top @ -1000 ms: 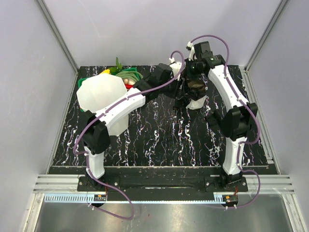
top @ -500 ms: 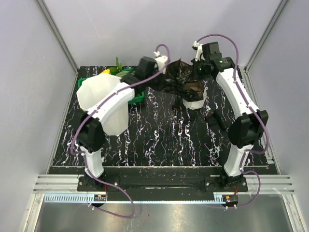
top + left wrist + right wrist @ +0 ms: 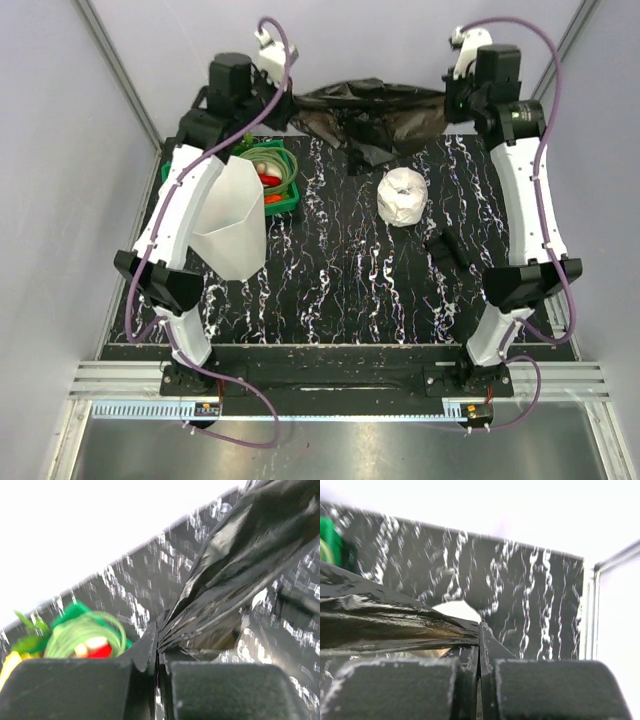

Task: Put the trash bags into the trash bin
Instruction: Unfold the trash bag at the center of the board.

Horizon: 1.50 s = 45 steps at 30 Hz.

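Black trash bag spanning L–R at far edge — left hand & right hand each clenching an end; trash bin sitting near-left, closer to left hand.

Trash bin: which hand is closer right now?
Left. The left hand is just beyond the trash bin, pinching one end of the trash bag; the right hand pinches the other end, far off to the bin's right.
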Tool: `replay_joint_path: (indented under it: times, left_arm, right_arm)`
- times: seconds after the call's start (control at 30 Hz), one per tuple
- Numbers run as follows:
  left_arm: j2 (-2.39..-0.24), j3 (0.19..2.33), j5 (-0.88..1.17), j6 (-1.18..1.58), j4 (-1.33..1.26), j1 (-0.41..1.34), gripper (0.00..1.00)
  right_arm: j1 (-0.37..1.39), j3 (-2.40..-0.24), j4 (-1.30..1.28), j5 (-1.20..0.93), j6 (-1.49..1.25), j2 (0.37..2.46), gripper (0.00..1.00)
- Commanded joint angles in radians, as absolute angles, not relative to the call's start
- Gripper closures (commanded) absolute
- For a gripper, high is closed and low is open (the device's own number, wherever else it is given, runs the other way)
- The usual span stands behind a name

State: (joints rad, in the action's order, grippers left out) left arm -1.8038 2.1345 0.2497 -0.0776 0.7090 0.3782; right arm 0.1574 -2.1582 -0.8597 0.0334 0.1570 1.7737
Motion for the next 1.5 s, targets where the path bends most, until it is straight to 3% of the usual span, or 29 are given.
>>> replay_joint_path:
  times: [0.0,0.07,0.13,0.23,0.3,0.37,0.43,0.53,0.63,0.73,0.8,0.93,0.97,1.0,1.03,1.07,1.13,1.17,1.2,1.27,1.33,1.43,1.47]
  left_arm:
    - [-1.856,2.518,0.333,-0.042,0.651,0.383,1.00]
    - [-1.865,2.684,0.308,-0.043,0.573,0.423,1.00]
    - [-1.774,2.639,0.215,-0.162,0.452,0.519,1.00]
    - [-1.723,2.643,0.161,-0.378,0.553,0.668,1.00]
    - [-1.617,2.317,0.140,-0.403,0.615,0.707,1.00]
    - [-1.507,1.865,0.124,-0.431,0.617,0.738,1.00]
    - [-1.474,1.518,0.078,-0.425,0.637,0.767,1.00]
    - [-1.462,1.300,0.161,-0.388,0.682,0.782,1.00]
    - [-1.511,1.345,0.186,-0.394,0.790,0.784,1.00]
    - [-1.580,1.574,0.138,-0.396,0.850,0.737,1.00]
    - [-1.658,1.906,0.161,-0.356,0.902,0.680,1.00]
    - [-1.899,2.798,0.036,-0.336,0.932,0.629,1.00]
    - [-1.891,2.878,0.005,-0.356,0.779,0.629,1.00]
    - [-1.817,2.822,-0.029,-0.374,0.693,0.630,1.00]
    - [-1.711,2.634,-0.032,-0.365,0.447,0.629,1.00]
    - [-1.639,2.535,-0.032,-0.368,0.398,0.630,1.00]
    - [-1.689,2.713,-0.009,-0.350,0.549,0.632,1.00]
    - [-1.640,2.639,-0.005,-0.360,0.557,0.634,1.00]
    - [-1.584,2.535,-0.005,-0.368,0.543,0.634,1.00]
    - [-1.496,2.303,0.057,-0.409,0.569,0.652,1.00]
    - [-1.425,1.976,0.066,-0.423,0.620,0.689,1.00]
    - [-1.410,1.448,-0.045,-0.480,0.597,0.809,1.00]
    - [-1.429,1.331,-0.079,-0.507,0.588,0.840,1.00]
  right_arm:
    - [0.202,-2.609,-0.894,-0.044,0.173,1.870,1.00]
    - [0.329,-2.625,-0.766,0.085,0.332,1.830,1.00]
    - [0.443,-2.718,-0.714,0.126,0.457,1.809,1.00]
    - [0.503,-2.813,-0.767,0.050,0.434,1.755,1.00]
    - [0.503,-2.573,-0.843,-0.029,0.428,1.642,1.00]
    - [0.505,-1.982,-0.755,-0.153,0.428,1.452,1.00]
    - [0.511,-1.625,-0.697,-0.170,0.381,1.346,1.00]
    - [0.511,-1.322,-0.709,-0.254,0.345,1.284,1.00]
    - [0.509,-1.200,-0.715,-0.296,0.347,1.275,1.00]
    - [0.508,-1.349,-0.744,-0.102,0.409,1.328,1.00]
    - [0.477,-1.577,-0.768,-0.023,0.445,1.382,1.00]
    - [0.376,-2.464,-0.909,-0.005,0.459,1.617,1.00]
    - [0.359,-2.748,-0.949,0.023,0.481,1.726,1.00]
    - [0.359,-2.958,-0.960,0.028,0.524,1.790,1.00]
    - [0.359,-3.106,-0.951,0.015,0.560,1.837,1.00]
    - [0.359,-3.128,-0.906,0.020,0.569,1.841,1.00]
    - [0.357,-2.889,-0.813,0.005,0.551,1.691,1.00]
    - [0.359,-2.690,-0.705,-0.030,0.528,1.570,1.00]
    - [0.359,-2.470,-0.656,-0.061,0.509,1.481,1.00]
    - [0.359,-2.361,-0.829,-0.179,0.503,1.459,1.00]
    - [0.359,-2.005,-0.807,-0.271,0.480,1.377,1.00]
    - [0.389,-1.358,-0.698,-0.214,0.529,1.278,1.00]
    - [0.391,-1.241,-0.666,-0.165,0.534,1.269,1.00]
